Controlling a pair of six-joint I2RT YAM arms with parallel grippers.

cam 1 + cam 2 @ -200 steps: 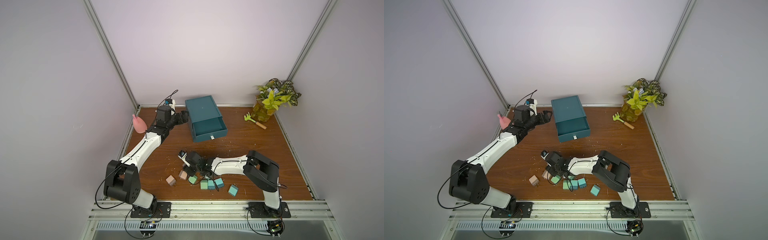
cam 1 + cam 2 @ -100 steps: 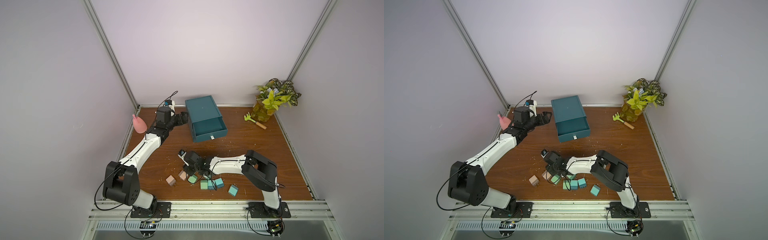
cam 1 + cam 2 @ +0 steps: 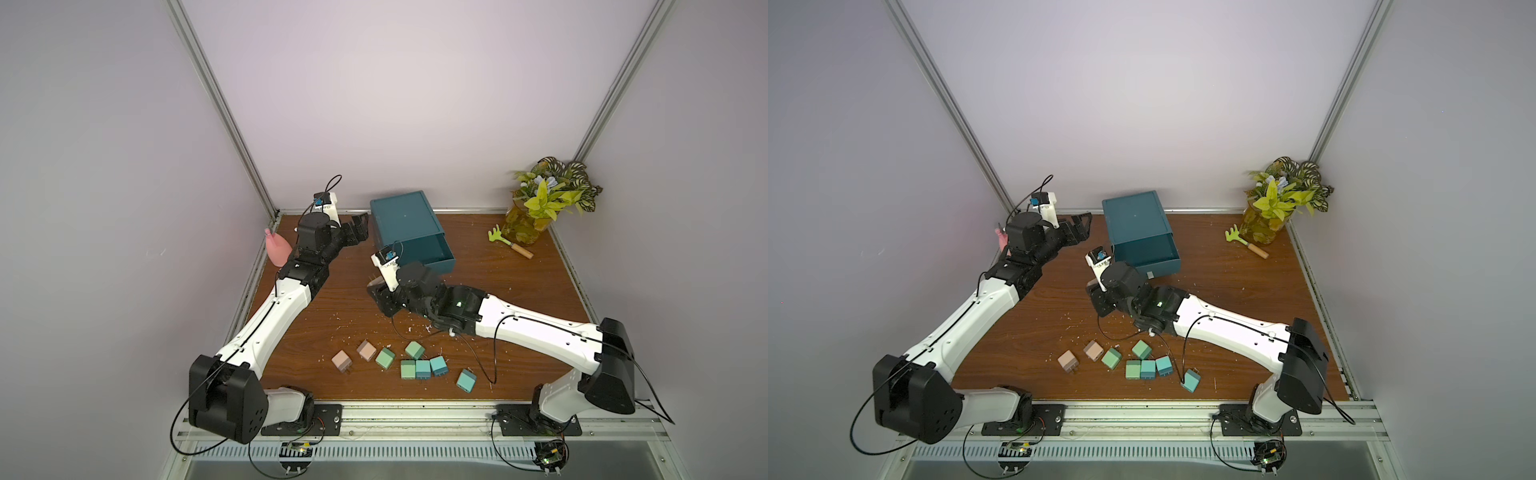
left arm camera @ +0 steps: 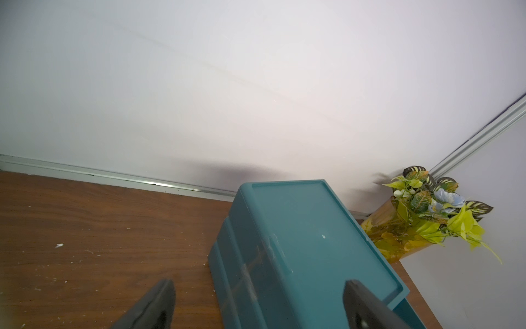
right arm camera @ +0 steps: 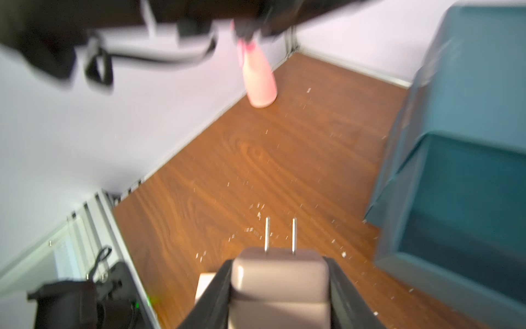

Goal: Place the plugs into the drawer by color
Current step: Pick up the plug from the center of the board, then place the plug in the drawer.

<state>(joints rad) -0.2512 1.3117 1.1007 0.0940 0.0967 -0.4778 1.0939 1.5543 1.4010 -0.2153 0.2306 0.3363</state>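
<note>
Gripping a pinkish-beige plug (image 5: 279,282), the right fingers (image 5: 219,287) hover mid-frame, seemingly just beside the open drawer (image 3: 405,226); left fingers (image 4: 159,302) gape empty at its left; eight plugs (image 3: 408,369) lie lower centre.

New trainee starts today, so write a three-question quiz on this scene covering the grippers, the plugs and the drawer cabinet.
1. True or false: the right gripper is shut on a pinkish-beige plastic cube plug.
2. How many small cube plugs lie loose on the brown wooden table? A six, B eight, C nine.
3. Fill in: the open left gripper is beside the dark teal plastic drawer cabinet, which has one drawer pulled ___.
Key: 1 true; 2 B; 3 out.
</note>
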